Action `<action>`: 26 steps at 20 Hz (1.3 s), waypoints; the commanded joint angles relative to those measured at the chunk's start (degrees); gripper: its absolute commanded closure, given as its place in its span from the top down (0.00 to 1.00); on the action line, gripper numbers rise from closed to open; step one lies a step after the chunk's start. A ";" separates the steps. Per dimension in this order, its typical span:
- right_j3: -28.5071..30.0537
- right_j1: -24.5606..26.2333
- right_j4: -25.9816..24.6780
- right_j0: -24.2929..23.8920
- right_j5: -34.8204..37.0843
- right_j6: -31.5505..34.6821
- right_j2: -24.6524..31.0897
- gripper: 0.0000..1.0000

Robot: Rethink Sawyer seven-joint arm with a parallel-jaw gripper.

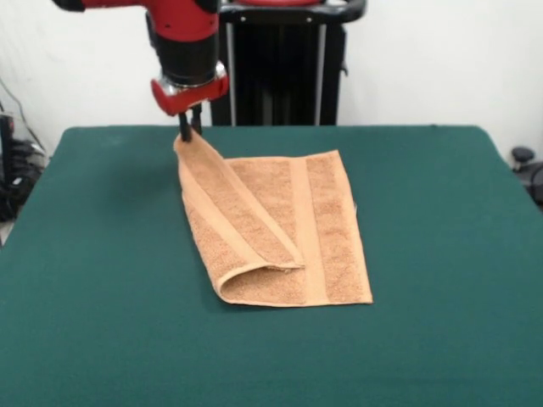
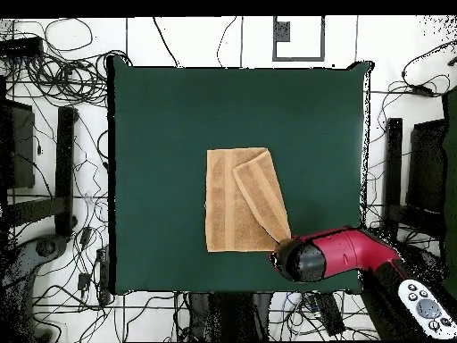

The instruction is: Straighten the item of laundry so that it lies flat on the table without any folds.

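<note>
The item of laundry is an orange-tan towel lying near the middle of the dark green table. Its left side is folded over itself, with a flap rising to a raised corner at the far left. My gripper hangs from the red and black arm and is shut on that raised corner, holding it a little above the table. In the overhead view the arm's red head covers the gripper and the held corner. A woven band runs down the flat part of the towel.
The black pedestal stands behind the table's far edge. Cables and black stands surround the table on the floor. A remote-like panel with buttons is part of the arm.
</note>
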 commanded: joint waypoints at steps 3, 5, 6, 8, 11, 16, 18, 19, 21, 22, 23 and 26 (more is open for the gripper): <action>-4.04 10.61 1.98 -1.38 -10.82 7.30 -1.32 0.00; -5.12 11.16 2.25 -1.42 -11.25 7.83 -1.98 0.00; -5.55 11.10 2.34 -0.89 -11.55 8.83 -2.59 0.00; -6.40 10.38 1.84 0.48 -12.66 10.89 -4.23 0.00; -6.56 9.83 2.89 1.06 -13.46 11.73 -5.53 0.00; -4.40 6.71 5.36 0.83 -14.44 11.81 -7.00 0.00; -4.00 5.58 6.34 0.38 -14.31 11.13 -7.12 0.00; -3.91 5.26 6.71 0.27 -14.32 10.93 -7.19 0.00; -3.51 4.43 7.55 0.13 -14.22 10.59 -7.26 0.00; -3.19 3.91 8.02 0.09 -14.11 10.45 -7.27 0.00; -2.58 2.97 8.67 0.47 -14.08 10.65 -7.49 0.00; -1.55 0.67 10.73 0.72 -12.69 9.65 -7.19 0.00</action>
